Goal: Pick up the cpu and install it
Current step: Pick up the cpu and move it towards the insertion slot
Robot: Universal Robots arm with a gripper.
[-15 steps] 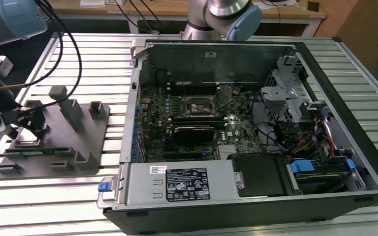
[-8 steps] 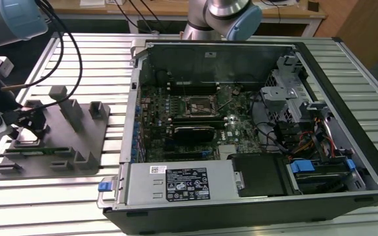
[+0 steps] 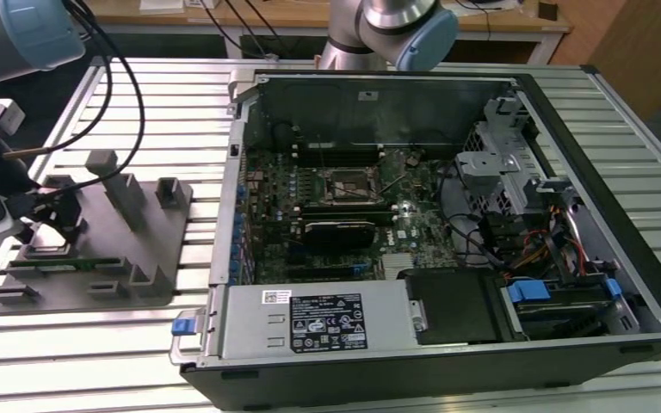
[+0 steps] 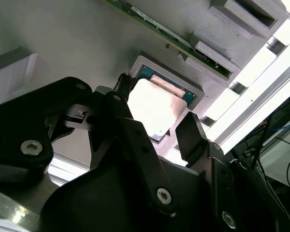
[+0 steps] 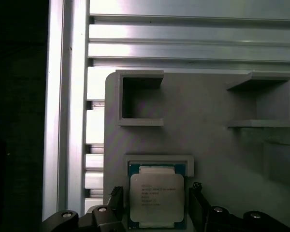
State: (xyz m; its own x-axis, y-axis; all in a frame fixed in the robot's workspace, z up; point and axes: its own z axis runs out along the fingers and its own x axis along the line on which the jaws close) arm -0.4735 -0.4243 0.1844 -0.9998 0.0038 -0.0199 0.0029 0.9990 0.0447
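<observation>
At the exterior view's left, the gripper (image 3: 49, 225) hangs low over a grey holder plate (image 3: 135, 288) that lies on the slatted aluminium table (image 3: 78, 366). The plate has several upright posts, and a narrow green circuit board (image 3: 72, 261) rests along its near part. In both wrist views the cpu (image 5: 157, 195) (image 4: 152, 106) lies flat in a shallow framed recess (image 5: 157, 158) of this plate, with its silvery top facing up and a thin teal rim showing around it. The two black fingers (image 5: 115, 199) stand spread apart, one on each side of the chip. A small gap shows between each finger and the chip's edge, so they bracket it without clamping it. Just beside the plate, toward the exterior view's right, an open computer case (image 3: 640, 284) lies on its side. Its green motherboard (image 3: 411, 228) is exposed, and the silvery square socket frame (image 3: 348, 185) sits near the board's middle, well apart from the chip. A grey power supply box (image 3: 307, 323) with a large black label fills the near corner of the case.
</observation>
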